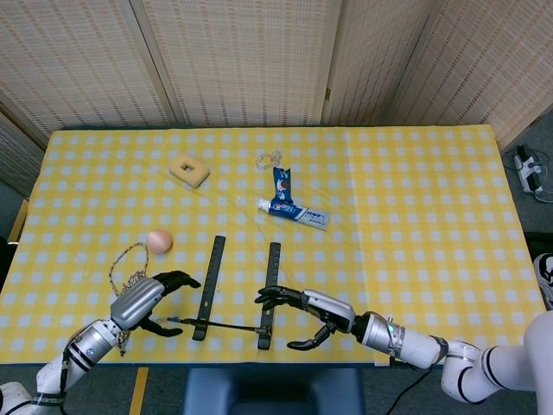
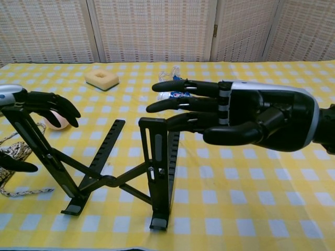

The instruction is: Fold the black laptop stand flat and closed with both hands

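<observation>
The black laptop stand (image 1: 238, 294) stands unfolded near the table's front edge, its two slotted bars (image 2: 159, 172) joined by crossed struts (image 2: 112, 180). My left hand (image 1: 147, 298) is at the stand's left bar (image 2: 44, 154), with fingers (image 2: 52, 104) curved over the bar's top end and the thumb (image 2: 15, 166) apart below. No grip on the bar shows. My right hand (image 2: 246, 112) hovers just right of and above the right bar, fingers spread and holding nothing; in the head view this right hand (image 1: 307, 311) lies beside the same bar.
A toothpaste tube (image 1: 294, 210), a beige square block (image 1: 189, 169) and a clear small item (image 1: 270, 159) lie further back. A pink ball (image 1: 159, 240) and a braided rope (image 1: 125, 264) sit left of the stand. The table's front edge (image 1: 259, 359) is close.
</observation>
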`<move>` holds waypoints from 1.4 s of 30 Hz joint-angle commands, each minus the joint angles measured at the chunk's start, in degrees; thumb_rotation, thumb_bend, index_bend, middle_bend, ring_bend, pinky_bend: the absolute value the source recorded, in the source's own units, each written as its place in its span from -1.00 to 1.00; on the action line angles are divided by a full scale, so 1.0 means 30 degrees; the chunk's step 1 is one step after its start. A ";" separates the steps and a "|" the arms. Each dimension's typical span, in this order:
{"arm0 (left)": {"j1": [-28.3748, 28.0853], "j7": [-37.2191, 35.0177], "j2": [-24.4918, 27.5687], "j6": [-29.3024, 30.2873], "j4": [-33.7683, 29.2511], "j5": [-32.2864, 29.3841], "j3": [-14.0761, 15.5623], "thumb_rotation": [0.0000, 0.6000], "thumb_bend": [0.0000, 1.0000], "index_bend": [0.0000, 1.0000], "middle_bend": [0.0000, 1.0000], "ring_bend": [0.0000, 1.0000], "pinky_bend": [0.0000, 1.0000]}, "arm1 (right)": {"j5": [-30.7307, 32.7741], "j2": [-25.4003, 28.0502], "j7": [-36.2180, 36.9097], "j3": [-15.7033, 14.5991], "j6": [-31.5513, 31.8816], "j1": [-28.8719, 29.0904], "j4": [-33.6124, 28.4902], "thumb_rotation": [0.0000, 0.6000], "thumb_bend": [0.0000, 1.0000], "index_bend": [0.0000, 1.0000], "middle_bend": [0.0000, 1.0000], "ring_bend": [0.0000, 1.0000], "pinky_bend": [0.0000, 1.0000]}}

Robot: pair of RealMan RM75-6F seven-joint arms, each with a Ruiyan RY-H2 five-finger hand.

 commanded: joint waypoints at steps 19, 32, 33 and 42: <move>0.1083 0.5065 -0.3710 -0.1556 0.1589 -0.3061 -0.0930 1.00 -0.54 0.00 -0.39 -0.49 -0.37 | 0.0474 -0.0204 0.0712 0.0469 -0.0748 -0.0522 0.0688 1.00 -0.37 -0.77 -0.72 -0.70 -0.96; 0.1365 0.4431 -0.3857 -0.1636 0.1147 -0.2995 -0.0833 1.00 -0.51 0.04 -0.38 -0.49 -0.38 | 0.0443 -0.0455 0.0904 0.0599 -0.1005 -0.0677 0.0954 1.00 -0.37 -0.77 -0.72 -0.71 -0.96; 0.1373 0.4339 -0.3874 -0.1683 0.1111 -0.3027 -0.0839 1.00 -0.50 0.04 -0.38 -0.49 -0.38 | 0.0459 -0.0464 0.0912 0.0609 -0.1026 -0.0697 0.0961 1.00 -0.37 -0.77 -0.72 -0.70 -0.96; 0.1696 0.4191 -0.4296 -0.1627 0.1192 -0.3376 -0.0942 1.00 -0.35 0.09 -0.34 -0.47 -0.37 | 0.0494 -0.0556 0.1030 0.0676 -0.1143 -0.0810 0.1119 1.00 -0.37 -0.77 -0.72 -0.71 -0.96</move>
